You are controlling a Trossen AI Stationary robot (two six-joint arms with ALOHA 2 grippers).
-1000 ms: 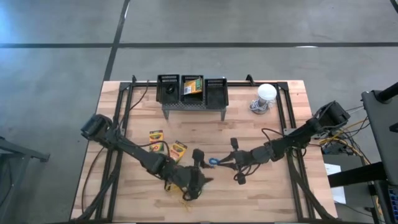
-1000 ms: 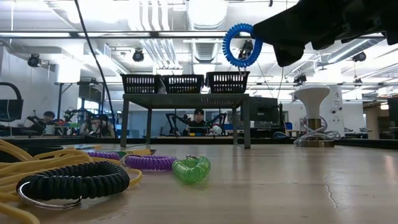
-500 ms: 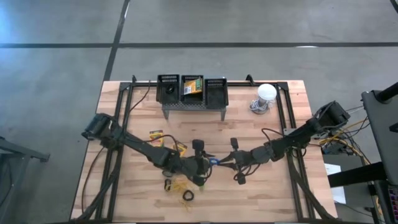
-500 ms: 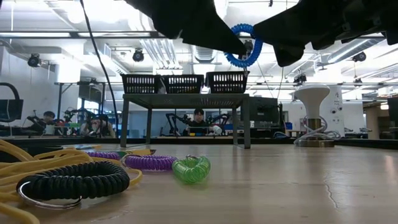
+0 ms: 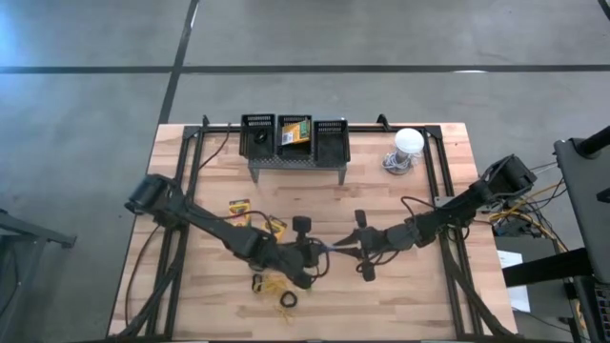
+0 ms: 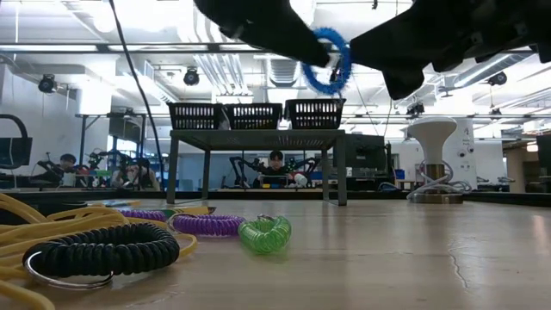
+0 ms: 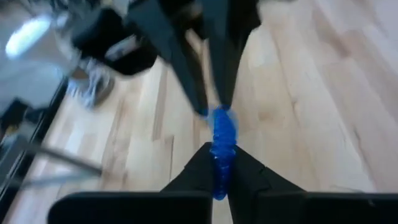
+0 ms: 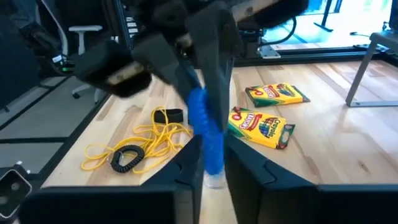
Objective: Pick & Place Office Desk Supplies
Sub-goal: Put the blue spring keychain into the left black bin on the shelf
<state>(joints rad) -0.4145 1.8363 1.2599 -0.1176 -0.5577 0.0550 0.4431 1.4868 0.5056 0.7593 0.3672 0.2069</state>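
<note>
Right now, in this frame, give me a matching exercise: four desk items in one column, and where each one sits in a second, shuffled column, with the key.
Items:
1. blue loop
2. green loop
3. black loop
4. crayon box in the middle basket

Places:
A. up on the grey stand
B. lying on the table, nearest the low camera
C. in the air between the left gripper and right gripper
D. on the table beside the purple loop

Pairs: 1-C, 2-D, 3-B, 4-A
</note>
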